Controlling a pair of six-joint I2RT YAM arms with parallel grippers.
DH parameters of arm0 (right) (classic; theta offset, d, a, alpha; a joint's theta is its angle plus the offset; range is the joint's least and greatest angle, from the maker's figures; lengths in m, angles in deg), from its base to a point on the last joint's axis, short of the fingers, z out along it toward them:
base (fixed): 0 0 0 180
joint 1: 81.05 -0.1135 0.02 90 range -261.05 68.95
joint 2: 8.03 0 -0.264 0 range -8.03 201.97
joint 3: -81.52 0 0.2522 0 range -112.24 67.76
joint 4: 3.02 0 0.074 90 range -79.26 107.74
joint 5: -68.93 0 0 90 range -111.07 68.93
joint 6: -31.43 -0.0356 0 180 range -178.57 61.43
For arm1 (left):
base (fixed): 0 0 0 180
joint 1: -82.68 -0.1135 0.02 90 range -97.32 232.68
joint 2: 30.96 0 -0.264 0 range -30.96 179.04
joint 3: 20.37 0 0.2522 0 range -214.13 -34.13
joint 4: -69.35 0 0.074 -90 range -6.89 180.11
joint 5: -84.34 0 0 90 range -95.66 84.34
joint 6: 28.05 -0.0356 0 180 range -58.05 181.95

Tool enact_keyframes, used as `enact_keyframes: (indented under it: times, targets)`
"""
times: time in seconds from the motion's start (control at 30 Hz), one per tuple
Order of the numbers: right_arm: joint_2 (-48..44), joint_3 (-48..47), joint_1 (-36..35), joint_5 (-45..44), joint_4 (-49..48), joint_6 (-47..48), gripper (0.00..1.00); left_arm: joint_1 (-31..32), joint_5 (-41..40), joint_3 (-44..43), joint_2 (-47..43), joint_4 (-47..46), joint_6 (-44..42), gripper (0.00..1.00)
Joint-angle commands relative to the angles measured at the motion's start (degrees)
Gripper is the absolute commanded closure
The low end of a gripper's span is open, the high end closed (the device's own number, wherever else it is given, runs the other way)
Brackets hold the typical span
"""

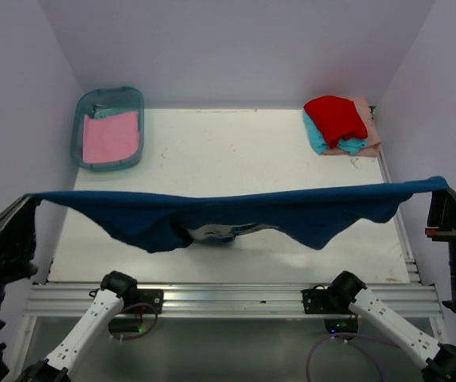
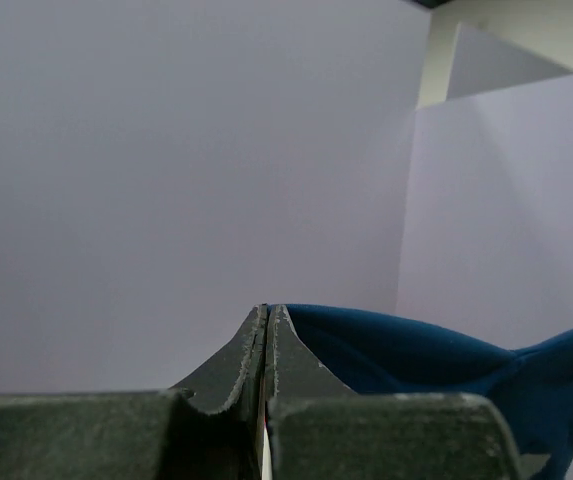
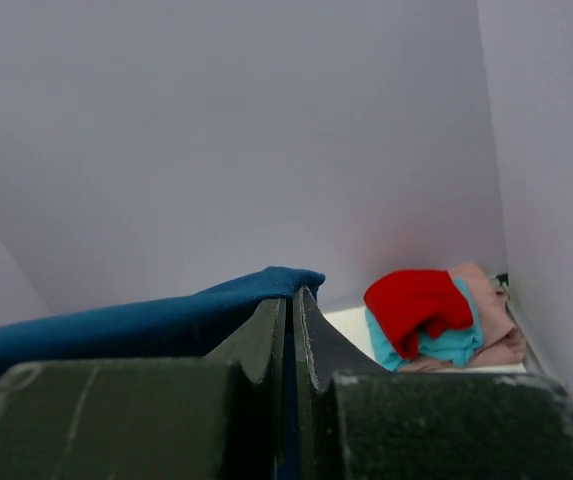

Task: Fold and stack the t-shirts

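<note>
Sagging soft navy t-shirt (image 1: 235, 208), limp, wavy-edged

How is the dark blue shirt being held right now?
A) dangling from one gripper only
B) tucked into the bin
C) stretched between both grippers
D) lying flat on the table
C: the left gripper and the right gripper are each shut on one end of the blue shirt, which spans between them and sags in the middle.
</note>
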Motion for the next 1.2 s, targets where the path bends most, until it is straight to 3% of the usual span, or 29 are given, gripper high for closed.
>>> enact_keyframes:
  times: [0.0,0.07,0.37,0.6,0.73,0.93,1.17]
  targets:
    - [0.60,-1.84,4.63,6.56,-1.93,5.17,1.00,-4.16,9.51,-7.32,0.00,-5.50,0.48,1.00]
    - [3.49,-4.38,5.86,6.74,0.60,2.72,1.00,-4.85,9.51,-7.94,1.05,-5.86,0.58,1.00]
    - [23.96,-8.79,5.78,-6.62,16.60,-11.43,1.00,-3.54,-10.41,-5.40,18.70,3.53,-3.20,1.00]
    - [40.91,-0.45,5.87,-6.97,17.76,-21.72,1.00,-3.54,-20.89,15.39,32.23,-2.31,-3.63,1.00]
    - [51.36,4.30,8.40,-5.31,12.32,-24.79,1.00,-3.72,-27.31,20.88,41.71,-6.73,-3.55,1.00]
    - [66.50,3.78,13.33,-2.49,3.28,-25.42,1.00,-11.61,-22.04,18.95,56.67,-9.28,-2.06,1.00]
    - [82.93,-2.54,19.31,0.14,-2.63,-23.66,1.00,-13.56,-20.11,13.60,67.92,-17.36,-1.53,1.00]
